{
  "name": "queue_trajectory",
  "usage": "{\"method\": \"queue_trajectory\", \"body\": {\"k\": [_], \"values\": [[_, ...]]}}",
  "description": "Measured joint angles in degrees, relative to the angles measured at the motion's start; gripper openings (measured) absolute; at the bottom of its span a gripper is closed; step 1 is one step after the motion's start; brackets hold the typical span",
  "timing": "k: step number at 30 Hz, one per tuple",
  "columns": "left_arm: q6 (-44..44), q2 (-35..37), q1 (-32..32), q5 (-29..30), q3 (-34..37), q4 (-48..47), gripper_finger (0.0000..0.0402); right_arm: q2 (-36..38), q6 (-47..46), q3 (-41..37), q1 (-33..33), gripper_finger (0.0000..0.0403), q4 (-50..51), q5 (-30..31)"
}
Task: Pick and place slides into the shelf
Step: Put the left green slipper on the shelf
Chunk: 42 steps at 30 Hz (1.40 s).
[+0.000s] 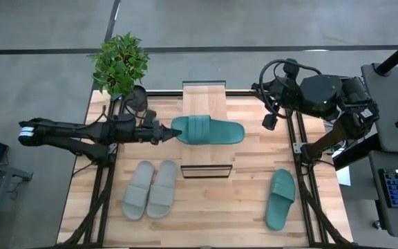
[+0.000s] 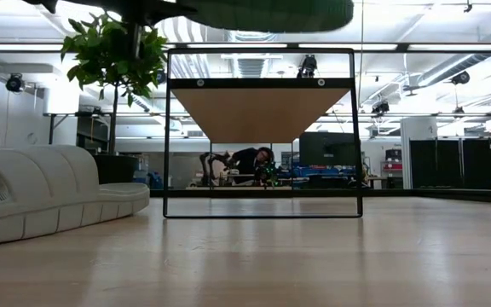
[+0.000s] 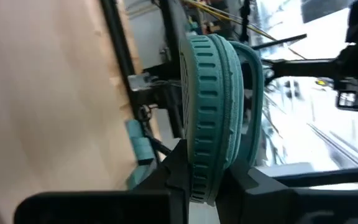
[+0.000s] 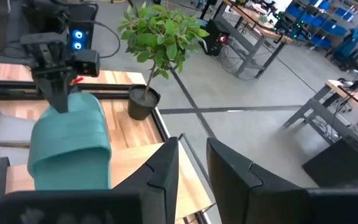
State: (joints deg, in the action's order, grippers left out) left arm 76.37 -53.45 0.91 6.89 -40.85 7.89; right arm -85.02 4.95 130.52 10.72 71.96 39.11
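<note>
The left gripper (image 1: 166, 131) has its fingers clamped on the end of a teal foam slide (image 1: 208, 130), a rounded, ribbed-soled sandal with a wide strap, held above the light wood top of the shelf (image 1: 204, 97) with its long axis across the table (image 1: 247, 200). On the table lie the pale grey pair (image 1: 150, 189) and another teal slide (image 1: 280, 199), lengthwise front to back. The right gripper (image 4: 191, 165) sits off the table's far right corner, fingers narrowly apart and holding nothing.

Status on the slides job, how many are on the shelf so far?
None placed yet. In hand: the left gripper holds one teal slide above the shelf. Left: that one, the other teal slide, and the grey pair on the table. The right gripper waits, empty.
</note>
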Motion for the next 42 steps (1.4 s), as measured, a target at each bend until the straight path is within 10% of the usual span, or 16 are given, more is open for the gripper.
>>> {"method": "queue_trajectory", "body": {"k": [42], "values": [[18.1,-4.9,-12.9,8.8,1.9,-14.2,0.0022,0.0,2.6,0.0,0.0,0.0068,1.7,0.0]]}}
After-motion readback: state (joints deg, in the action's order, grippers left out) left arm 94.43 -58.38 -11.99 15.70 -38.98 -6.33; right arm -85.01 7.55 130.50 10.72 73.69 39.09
